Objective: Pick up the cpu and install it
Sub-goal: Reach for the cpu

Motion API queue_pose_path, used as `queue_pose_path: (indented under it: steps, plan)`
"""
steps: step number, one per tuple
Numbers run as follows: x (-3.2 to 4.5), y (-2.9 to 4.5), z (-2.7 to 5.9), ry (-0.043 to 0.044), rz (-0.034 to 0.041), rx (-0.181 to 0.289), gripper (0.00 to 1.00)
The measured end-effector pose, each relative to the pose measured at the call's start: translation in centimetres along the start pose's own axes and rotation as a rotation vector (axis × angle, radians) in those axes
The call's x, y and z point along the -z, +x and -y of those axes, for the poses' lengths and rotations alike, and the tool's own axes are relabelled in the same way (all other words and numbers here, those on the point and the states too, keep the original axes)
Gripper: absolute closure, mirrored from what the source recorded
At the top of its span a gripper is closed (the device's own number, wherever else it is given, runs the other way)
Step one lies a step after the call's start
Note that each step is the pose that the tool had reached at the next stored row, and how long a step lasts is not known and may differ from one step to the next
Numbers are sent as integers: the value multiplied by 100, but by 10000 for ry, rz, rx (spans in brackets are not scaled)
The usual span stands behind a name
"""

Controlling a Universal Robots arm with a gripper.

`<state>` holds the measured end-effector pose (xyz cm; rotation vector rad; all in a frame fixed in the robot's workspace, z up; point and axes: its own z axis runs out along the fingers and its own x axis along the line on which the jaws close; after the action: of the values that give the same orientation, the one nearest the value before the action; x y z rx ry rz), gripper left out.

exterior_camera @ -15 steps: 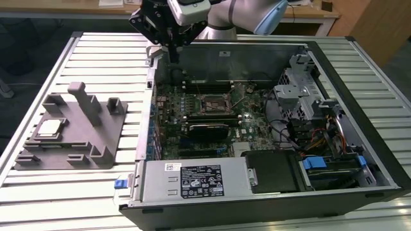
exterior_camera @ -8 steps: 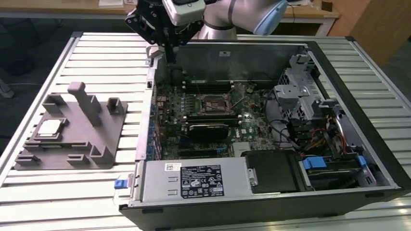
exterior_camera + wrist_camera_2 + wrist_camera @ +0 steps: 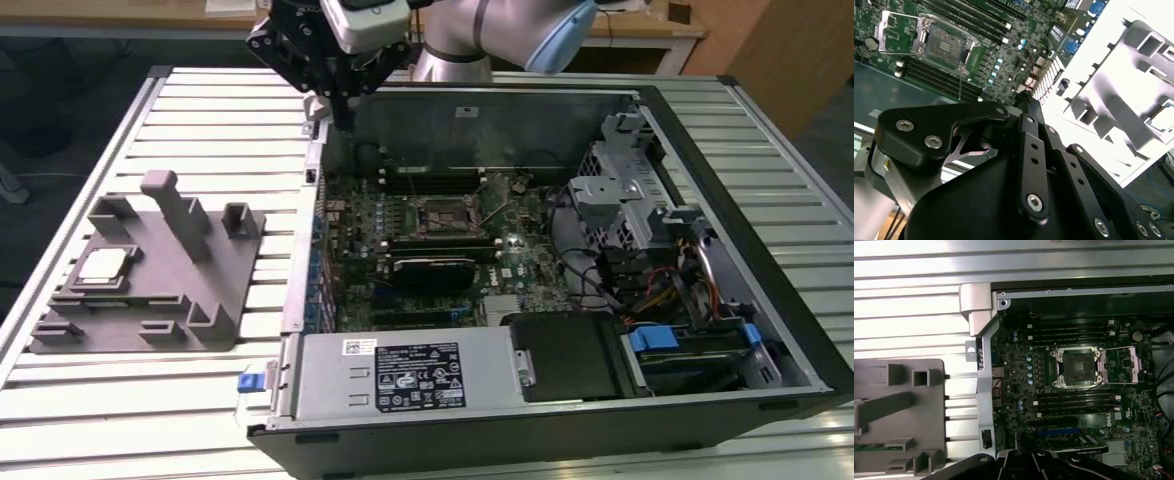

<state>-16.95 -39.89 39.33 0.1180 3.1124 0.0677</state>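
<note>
The cpu (image 3: 104,265) is a small square chip with a silvery top. It lies flat in a recess of the grey fixture block (image 3: 160,275) on the exterior view's left, and shows again as the cpu (image 3: 1162,118) in the second wrist view. My gripper (image 3: 343,117) hangs over the back left corner of the open computer case (image 3: 694,200), far from the chip. Its black fingers meet at a point (image 3: 1025,98), shut on nothing. The silver-framed socket (image 3: 441,215) sits open mid-motherboard, also seen as the socket (image 3: 1076,368) and the socket (image 3: 944,46).
The case and fixture rest on a slatted metal table (image 3: 200,110). A power supply box (image 3: 400,375) fills the case's near side, and a drive cage (image 3: 621,180) with cables stands on the exterior view's right. Memory slots (image 3: 1074,405) flank the socket. The case's metal wall (image 3: 985,365) separates fixture and board.
</note>
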Motion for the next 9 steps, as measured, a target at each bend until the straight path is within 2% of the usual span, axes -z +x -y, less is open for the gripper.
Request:
queue_pose_path:
  steps: [9]
  plan:
    - [4, 170, 13, 0, 1, 0, 89]
